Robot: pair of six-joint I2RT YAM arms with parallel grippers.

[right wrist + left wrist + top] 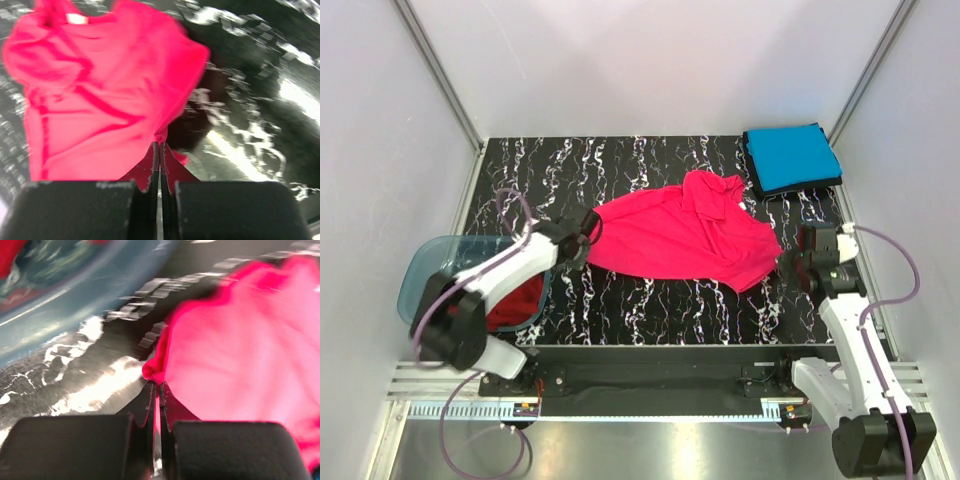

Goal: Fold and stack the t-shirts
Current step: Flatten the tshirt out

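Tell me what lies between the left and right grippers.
The bright pink-red t-shirt spans the whole stretch in the top external view, the left gripper and right gripper each pinching an edge.

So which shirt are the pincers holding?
The pink-red shirt, spread mid-table, pinched at both ends; the blue shirt lies folded far right, the darker red one sits in the tub.

Top view bright, evenly lit and sharp, pale walls (380,120) washed almost white, faint soft shadows, both wrist views smeared by motion blur, pink-red t-shirt (250,340) edges fuzzy, white glare patches on the black marbled tabletop (295,95) at right
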